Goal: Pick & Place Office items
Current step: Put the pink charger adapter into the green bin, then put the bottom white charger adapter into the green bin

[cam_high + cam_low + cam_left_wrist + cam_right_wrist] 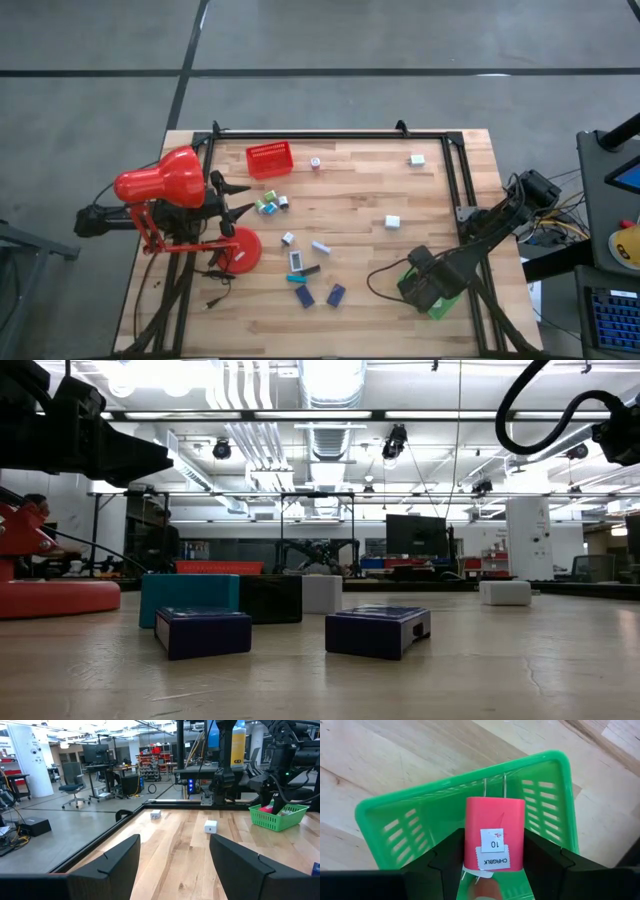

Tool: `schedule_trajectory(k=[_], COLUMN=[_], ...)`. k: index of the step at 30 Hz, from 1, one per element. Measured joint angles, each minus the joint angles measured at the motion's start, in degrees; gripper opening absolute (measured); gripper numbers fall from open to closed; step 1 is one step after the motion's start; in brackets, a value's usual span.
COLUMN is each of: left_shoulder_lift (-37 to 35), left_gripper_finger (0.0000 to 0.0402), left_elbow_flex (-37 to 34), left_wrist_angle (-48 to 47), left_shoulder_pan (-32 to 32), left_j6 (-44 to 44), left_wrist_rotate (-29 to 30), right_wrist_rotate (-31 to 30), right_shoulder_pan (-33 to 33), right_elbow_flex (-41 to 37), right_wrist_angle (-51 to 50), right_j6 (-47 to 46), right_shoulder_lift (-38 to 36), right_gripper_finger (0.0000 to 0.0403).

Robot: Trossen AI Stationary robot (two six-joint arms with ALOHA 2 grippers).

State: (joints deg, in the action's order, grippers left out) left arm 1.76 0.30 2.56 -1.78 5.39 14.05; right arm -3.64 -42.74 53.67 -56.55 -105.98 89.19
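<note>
Now the right claw [494, 865] grips a pink labelled block [494, 837] over the green tray [390, 827].

Place: a robotics lab or large workshop hall | Shown by: an open ceiling with bare ducts [330, 420] and strip lights | office chairs [75, 787], desks and monitors [415, 535] seen behind | a wooden worktop [360, 215] framed by black rails on a grey concrete floor [90, 110] | equipment racks and cables [10, 837] are seen beside it.
</note>
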Motion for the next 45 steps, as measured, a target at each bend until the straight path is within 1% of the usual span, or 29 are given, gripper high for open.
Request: schedule_trajectory(k=[10, 16, 32, 39, 42, 45], left_shoulder_lift=[0.0, 0.0, 0.0, 0.0, 0.0, 0.0], left_gripper_finger=[0.0245, 0.0245, 0.0245, 0.0245, 0.0245, 0.0245], left_elbow_flex=[0.0, 0.0, 0.0, 0.0, 0.0, 0.0], left_wrist_angle=[0.0, 0.0, 0.0, 0.0, 0.0, 0.0], left_shoulder_pan=[0.0, 0.0, 0.0, 0.0, 0.0, 0.0], left_j6=[0.0, 0.0, 0.0, 0.0, 0.0, 0.0], left_wrist_rotate=[0.0, 0.0, 0.0, 0.0, 0.0, 0.0], right_wrist_rotate=[-0.1, -0.1, 0.1, -0.1, -2.1, -2.8], right_shoulder_pan=[0.0, 0.0, 0.0, 0.0, 0.2, 0.3], right_elbow_flex=[0.0, 0.0, 0.0, 0.3, 1.1, 1.8], right_wrist_angle=[0.2, 0.0, -0.2, -0.2, -0.6, -1.2], right_j6=[-0.1, -0.9, -1.9, -2.2, -5.3, -8.4], right_shoulder_lift=[-0.3, -0.3, -0.3, -0.5, -2.3, -5.0], right_gripper_finger=[0.0184, 0.0218, 0.0330, 0.0348, 0.0350, 0.0349])
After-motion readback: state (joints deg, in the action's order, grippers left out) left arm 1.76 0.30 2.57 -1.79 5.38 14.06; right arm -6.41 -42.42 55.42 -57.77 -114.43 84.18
